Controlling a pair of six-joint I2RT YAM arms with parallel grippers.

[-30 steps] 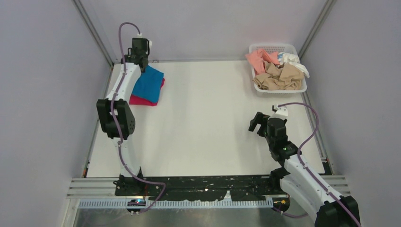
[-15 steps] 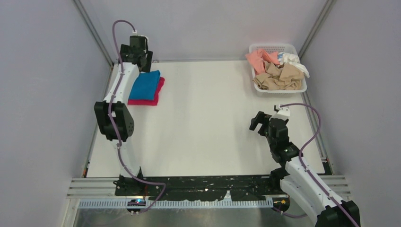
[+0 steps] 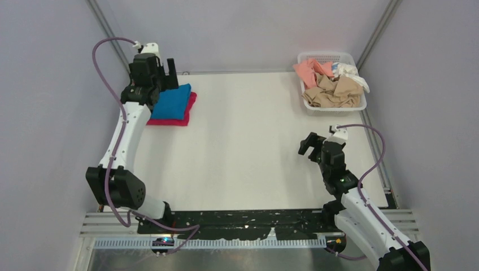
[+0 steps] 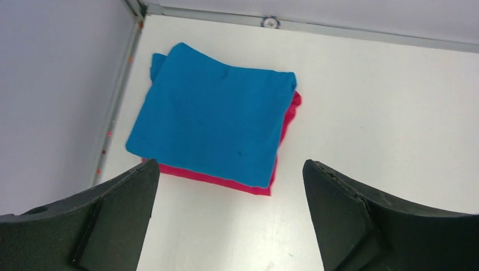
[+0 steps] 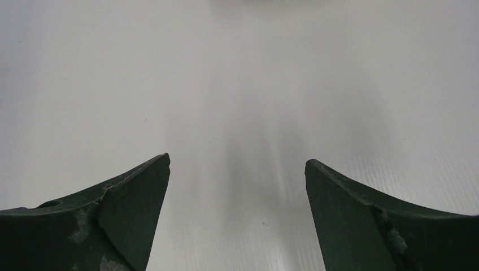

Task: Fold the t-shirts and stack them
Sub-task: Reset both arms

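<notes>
A folded teal-blue t-shirt lies squarely on a folded magenta-red t-shirt at the table's far left. In the left wrist view the teal-blue t-shirt covers all but a thin magenta-red edge. My left gripper hangs open and empty above the stack's far left side; its jaws stand wide apart, clear of the cloth. Low over bare table at the right, my right gripper is open too, with nothing between its fingers.
A white basket at the far right corner holds crumpled peach, tan and white t-shirts. Grey walls close in both sides. White tabletop lies between the arms.
My left gripper opened, let go of the teal-blue t-shirt and drew up and to the left. The shirt now lies flat on the magenta-red one. The right arm held still.
</notes>
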